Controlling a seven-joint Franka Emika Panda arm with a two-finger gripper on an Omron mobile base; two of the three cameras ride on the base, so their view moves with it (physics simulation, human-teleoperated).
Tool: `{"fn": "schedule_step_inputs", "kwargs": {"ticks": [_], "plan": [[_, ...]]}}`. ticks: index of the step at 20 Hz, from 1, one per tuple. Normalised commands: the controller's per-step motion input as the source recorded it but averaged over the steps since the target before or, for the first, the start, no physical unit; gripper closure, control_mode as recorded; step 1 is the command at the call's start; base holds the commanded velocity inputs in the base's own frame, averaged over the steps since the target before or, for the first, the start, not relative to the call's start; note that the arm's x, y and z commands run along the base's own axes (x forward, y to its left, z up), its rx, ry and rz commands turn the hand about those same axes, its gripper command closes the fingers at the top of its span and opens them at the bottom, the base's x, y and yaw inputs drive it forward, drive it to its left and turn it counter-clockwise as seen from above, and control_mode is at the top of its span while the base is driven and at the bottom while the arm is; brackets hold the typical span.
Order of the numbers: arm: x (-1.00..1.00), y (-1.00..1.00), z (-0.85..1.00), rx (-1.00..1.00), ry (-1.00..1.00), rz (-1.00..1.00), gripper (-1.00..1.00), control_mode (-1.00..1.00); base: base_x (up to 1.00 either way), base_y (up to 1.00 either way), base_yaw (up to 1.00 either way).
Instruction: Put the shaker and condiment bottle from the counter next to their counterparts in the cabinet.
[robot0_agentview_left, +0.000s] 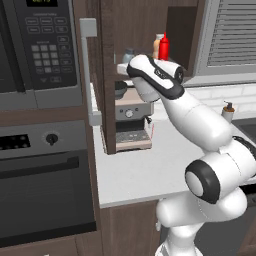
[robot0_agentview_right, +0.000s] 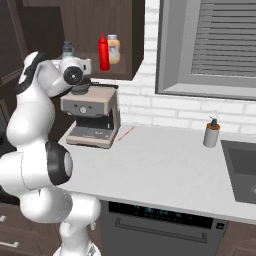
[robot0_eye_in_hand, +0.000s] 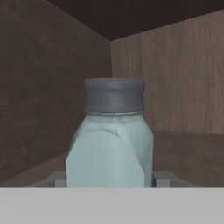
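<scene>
From the left base view, the white arm reaches up into the open cabinet (robot0_agentview_left: 107, 75). The red condiment bottle (robot0_agentview_left: 164, 46) stands on the shelf, just beside the peach bottle (robot0_agentview_left: 157, 45). The shaker (robot0_agentview_left: 128, 54) peeks out behind the hand.

From the right base view, the shaker (robot0_agentview_right: 68, 49) sits at the hand, left of the condiment bottle (robot0_agentview_right: 103, 52).

In the hand view, the gripper (robot0_eye_in_hand: 111, 178) is grasping the shaker (robot0_eye_in_hand: 111, 135), which stands upright between the grey fingers (robot0_eye_in_hand: 161, 178), inside the cabinet.
</scene>
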Motion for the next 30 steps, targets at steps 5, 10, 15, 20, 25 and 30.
{"fn": "schedule_step_inputs", "kwargs": {"ticks": [5,10,15,20,25,30], "plan": [[0.23,0.11,-0.04,0.0,0.0,-0.01,1.0,-1.0,0.0,0.0,0.0],[0.12,0.01,-0.09,0.0,0.0,-0.01,-1.0,-1.0,0.0,0.0,0.0],[0.07,0.0,-0.02,0.0,0.0,0.0,-1.0,-1.0,0.0,0.0,0.0],[0.01,0.0,0.0,0.02,-0.03,0.0,-1.0,-1.0,0.0,0.0,0.0],[-0.38,-0.26,0.14,0.01,-0.01,-0.04,-1.0,-1.0,0.0,0.0,0.0],[-0.95,-0.77,0.12,0.0,-0.02,-0.07,-1.0,-1.0,0.0,0.0,0.0]]}}
